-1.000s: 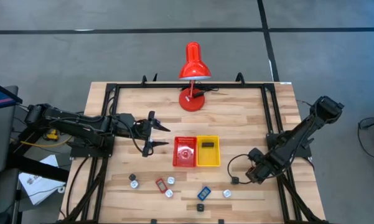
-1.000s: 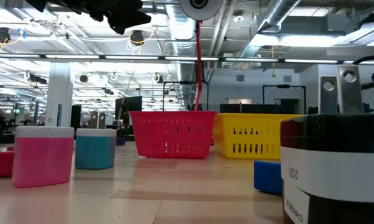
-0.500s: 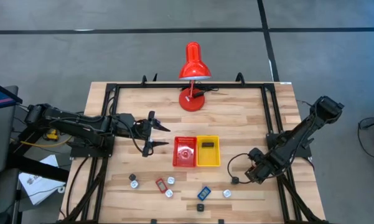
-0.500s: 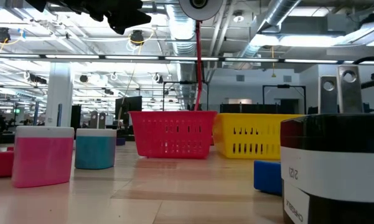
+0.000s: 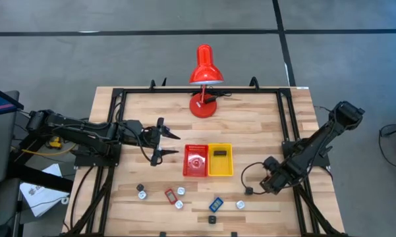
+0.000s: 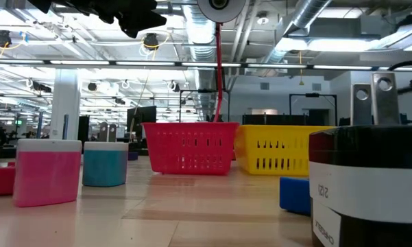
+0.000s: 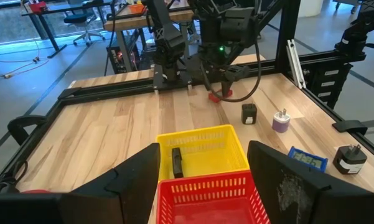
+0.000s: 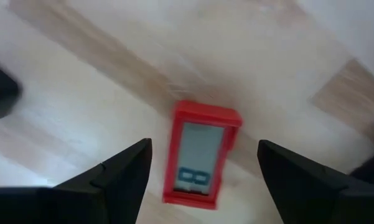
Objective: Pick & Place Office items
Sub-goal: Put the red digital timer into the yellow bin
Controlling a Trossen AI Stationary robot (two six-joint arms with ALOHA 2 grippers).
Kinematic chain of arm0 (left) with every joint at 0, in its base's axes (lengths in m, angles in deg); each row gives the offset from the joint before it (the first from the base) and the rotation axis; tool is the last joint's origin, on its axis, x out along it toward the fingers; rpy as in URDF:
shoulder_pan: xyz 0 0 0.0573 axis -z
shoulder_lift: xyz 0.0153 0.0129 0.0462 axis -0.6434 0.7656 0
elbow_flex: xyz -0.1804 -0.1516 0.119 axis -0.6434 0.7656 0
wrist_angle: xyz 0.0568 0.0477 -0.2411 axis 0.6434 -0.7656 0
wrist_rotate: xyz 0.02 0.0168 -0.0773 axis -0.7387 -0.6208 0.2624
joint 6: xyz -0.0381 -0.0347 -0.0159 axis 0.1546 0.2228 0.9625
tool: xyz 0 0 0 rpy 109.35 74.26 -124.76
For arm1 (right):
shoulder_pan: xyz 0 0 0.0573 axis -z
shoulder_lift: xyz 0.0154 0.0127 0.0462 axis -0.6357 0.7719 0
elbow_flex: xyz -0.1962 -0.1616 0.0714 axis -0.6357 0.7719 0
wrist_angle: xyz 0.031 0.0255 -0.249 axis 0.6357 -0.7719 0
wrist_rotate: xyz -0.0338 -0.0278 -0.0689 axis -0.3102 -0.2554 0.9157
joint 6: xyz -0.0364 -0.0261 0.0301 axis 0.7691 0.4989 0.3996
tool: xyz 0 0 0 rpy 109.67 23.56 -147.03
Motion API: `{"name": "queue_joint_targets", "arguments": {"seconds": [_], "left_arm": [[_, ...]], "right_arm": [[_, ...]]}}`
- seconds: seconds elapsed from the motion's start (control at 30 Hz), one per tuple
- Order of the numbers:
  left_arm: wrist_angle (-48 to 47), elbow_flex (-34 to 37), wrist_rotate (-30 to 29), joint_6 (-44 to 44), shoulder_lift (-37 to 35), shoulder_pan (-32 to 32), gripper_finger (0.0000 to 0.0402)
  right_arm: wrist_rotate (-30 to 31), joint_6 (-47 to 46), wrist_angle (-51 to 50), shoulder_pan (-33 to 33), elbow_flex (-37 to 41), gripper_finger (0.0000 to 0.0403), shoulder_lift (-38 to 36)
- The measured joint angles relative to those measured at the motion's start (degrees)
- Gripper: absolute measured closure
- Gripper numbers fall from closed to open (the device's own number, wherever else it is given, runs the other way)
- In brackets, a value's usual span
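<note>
My right gripper (image 5: 267,186) hangs open at the table's right, pointing down. Its fingers stand on either side of a flat red office item with a grey face (image 8: 199,155), which lies on the wood, and touch nothing. The left wrist view shows the same item (image 7: 222,95) below that gripper. More office items lie along the near edge: a red rectangle (image 5: 170,195), a blue one (image 5: 215,204), white knobs (image 5: 181,191) and black pieces (image 5: 212,219). My left gripper (image 5: 172,145) waits open in the air, left of the red tray (image 5: 187,160).
A yellow tray (image 5: 228,160) stands against the red tray's right side, with a black piece (image 5: 219,153) inside it. A red desk lamp (image 5: 203,79) stands at the far middle. A black frame (image 5: 286,118) runs along the table's edges. Bare wood lies between trays and lamp.
</note>
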Motion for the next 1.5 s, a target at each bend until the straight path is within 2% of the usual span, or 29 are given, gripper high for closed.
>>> {"name": "queue_joint_targets", "arguments": {"seconds": [0.87,1.1,1.27,1.5], "left_arm": [[0.09,0.00,-0.19,0.00,0.00,-0.02,0.0166],[0.36,0.00,-0.16,0.00,0.00,-0.02,0.0166],[0.29,0.00,-0.16,0.00,0.00,-0.02,0.0166],[0.26,0.00,0.03,-0.02,0.00,-0.02,0.0166]], "right_arm": [[-5.00,-0.43,-1.59,-0.02,0.00,0.0117,-1.52],[-3.37,-2.17,-5.16,-0.02,0.00,0.0117,-4.80],[-2.12,-2.23,-4.91,-0.02,0.19,0.0117,-3.16],[-2.30,-2.30,0.95,-0.77,3.30,0.0117,-1.74]]}}
